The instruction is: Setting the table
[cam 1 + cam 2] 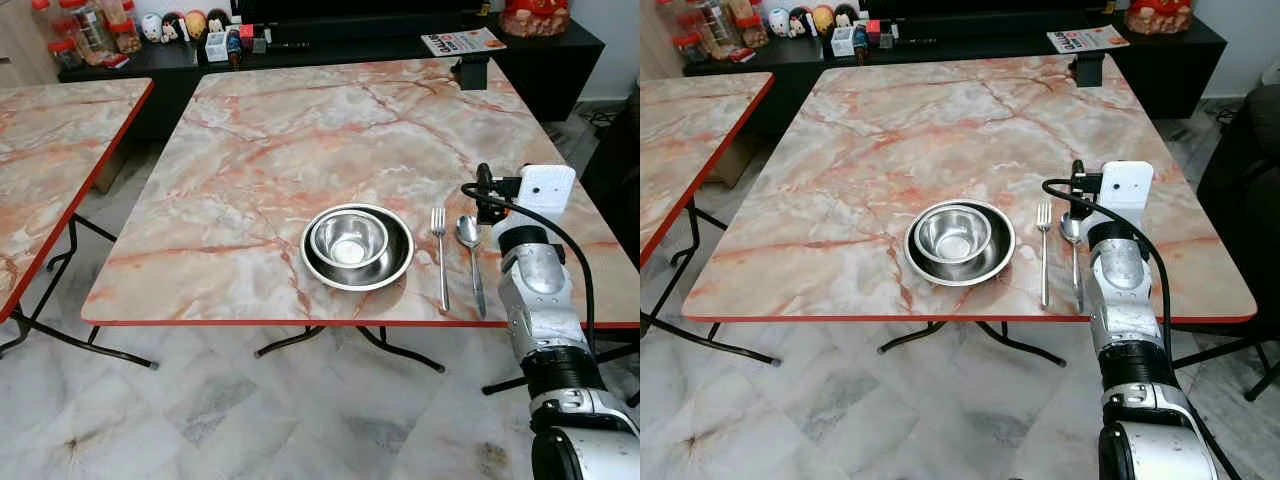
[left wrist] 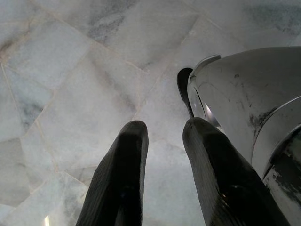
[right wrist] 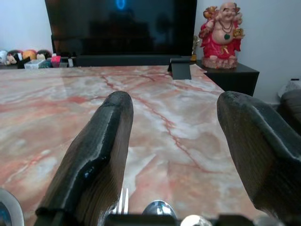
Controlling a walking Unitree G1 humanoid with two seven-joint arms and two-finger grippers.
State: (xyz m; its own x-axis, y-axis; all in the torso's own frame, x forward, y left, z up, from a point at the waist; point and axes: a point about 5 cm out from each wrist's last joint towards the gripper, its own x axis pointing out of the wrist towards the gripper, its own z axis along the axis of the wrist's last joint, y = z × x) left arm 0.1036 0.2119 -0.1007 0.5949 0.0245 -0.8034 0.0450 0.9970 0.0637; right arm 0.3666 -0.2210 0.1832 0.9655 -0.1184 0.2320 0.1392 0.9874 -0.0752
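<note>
Just below the right gripper [image 3: 171, 136], whose jaws stand wide apart and hold nothing above the marble worktop [image 1: 300, 140], the fork [image 1: 440, 255] and spoon [image 1: 470, 255] lie side by side, their handles running to the near red edge; the wrist view cuts them off to tine tips and bowl tip. Beside the fork sits a steel bowl [image 1: 348, 240] nested in a steel dish [image 1: 395, 268], with bare worktop stretching beyond the jaws. Left gripper [image 2: 162, 155] hangs over the floor [image 2: 70, 84], jaws slightly parted, empty, a metal body part crowding its view.
</note>
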